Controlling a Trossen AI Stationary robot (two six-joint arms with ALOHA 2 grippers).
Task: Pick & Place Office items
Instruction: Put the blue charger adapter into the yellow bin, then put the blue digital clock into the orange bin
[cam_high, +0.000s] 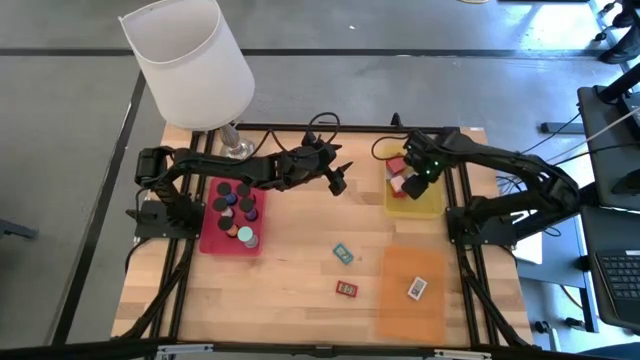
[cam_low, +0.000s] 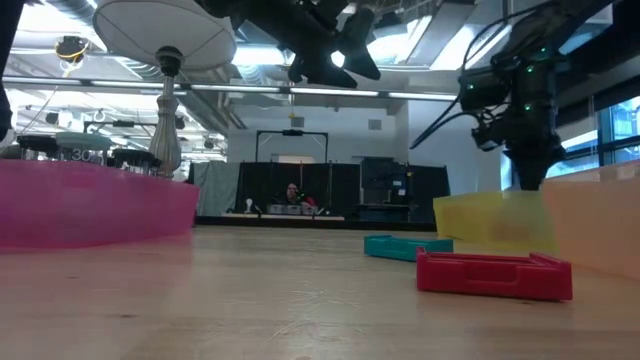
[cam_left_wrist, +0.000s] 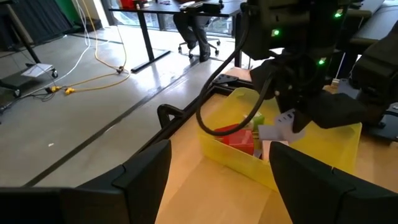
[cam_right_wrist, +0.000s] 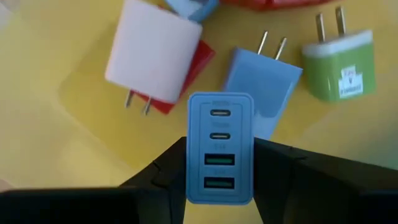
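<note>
My right gripper (cam_high: 412, 183) hangs over the yellow tray (cam_high: 430, 205) and is shut on a lavender-blue charger block (cam_right_wrist: 220, 149). Pink (cam_right_wrist: 152, 53), blue (cam_right_wrist: 261, 87), green (cam_right_wrist: 339, 59) and red (cam_right_wrist: 186, 74) blocks lie in that tray under it. My left gripper (cam_high: 337, 180) is open and empty, raised above the table's middle and facing the yellow tray (cam_left_wrist: 239, 152). Black and teal round pieces (cam_high: 238, 205) sit in the pink tray (cam_high: 212, 240). A teal rectangle (cam_high: 343, 252) and a red one (cam_high: 347, 289) lie flat on the wood; a white one (cam_high: 417, 289) lies on the orange mat. My right gripper pinches the lavender-blue charger block by its two long side faces (cam_right_wrist: 191, 165), one finger (cam_right_wrist: 165, 171) on each side, coming from above and pointing down. The port face is turned toward the wrist camera. The block hangs over the yellow tray above the other blocks.
A white-shaded lamp (cam_high: 190, 60) stands at the far left corner, its silver base (cam_high: 236, 145) beside the left arm. The orange mat (cam_high: 412, 300) covers the near right. A black frame rail runs around the table. Bare wood lies between the trays.
</note>
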